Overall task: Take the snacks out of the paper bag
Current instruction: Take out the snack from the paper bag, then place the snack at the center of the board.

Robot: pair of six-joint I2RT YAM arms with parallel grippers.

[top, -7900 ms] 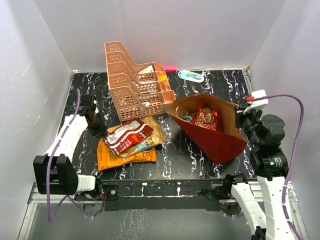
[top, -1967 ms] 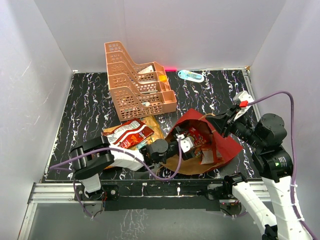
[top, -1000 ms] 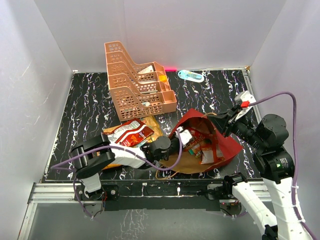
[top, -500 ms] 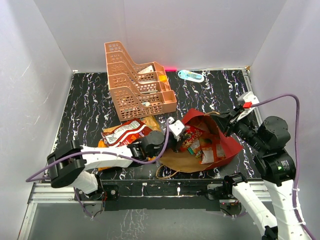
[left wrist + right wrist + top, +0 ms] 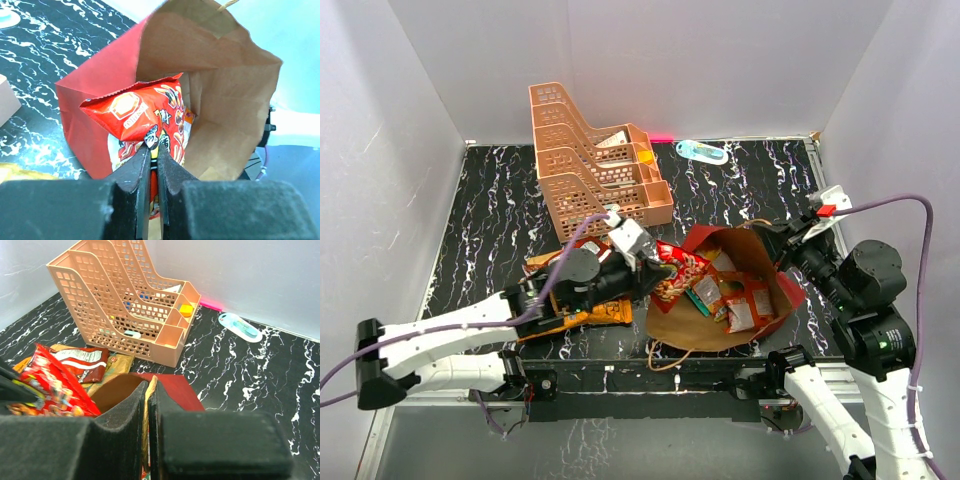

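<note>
- We note a peach rack [image 5: 600, 165] at the back of the table. A small blue-green bottle [image 5: 703, 151] lies to its right by the wall. Both are apart from the paper bag [image 5: 680, 325].
- A pile of packets [image 5: 595, 313] lies on the table in front of the rack, partly hidden under the left arm.
- Left gripper [image 5: 154, 150]: jaws pinched together on the lower edge of a red packet [image 5: 142, 112], which hangs at the bag's mouth.
- Right gripper [image 5: 149, 392]: fingers clamped on the bag's twisted handle.
- Only the left wrist view shows that pinch up close. The right wrist view shows small items in the rack's compartments, too small to name.
- From above, the bag lies tilted on its side, its mouth facing the left arm. Several small packets [image 5: 740, 305] in red, orange and teal rest on its brown inner wall.
</note>
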